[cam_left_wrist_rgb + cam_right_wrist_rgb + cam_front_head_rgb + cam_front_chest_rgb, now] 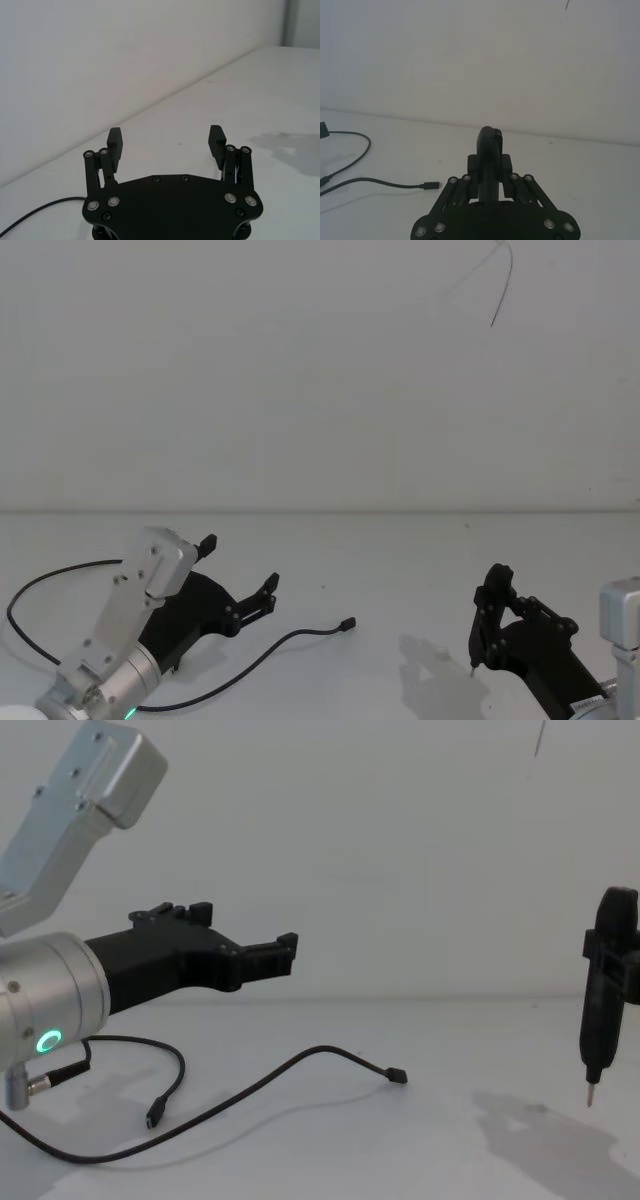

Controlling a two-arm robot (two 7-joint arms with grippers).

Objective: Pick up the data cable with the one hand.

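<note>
Chest view: my left gripper (245, 927) hangs spread over the data cable (310, 1054) by the table's (450, 1140) left edge; my right gripper (610, 952) pinches a pen tool (596, 1030).

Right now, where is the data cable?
In the head view the data cable lies on the table at the robot's left, running beneath the raised open left hand, one plug ending short of the right hand, which grips a pen-shaped tool.

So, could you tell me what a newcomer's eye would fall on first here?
Probably the left tool, open and held above the white table at the left, with the data cable looping on the surface below it. Next, the right tool at the right, shut on a black pen pointing tip-down.
</note>
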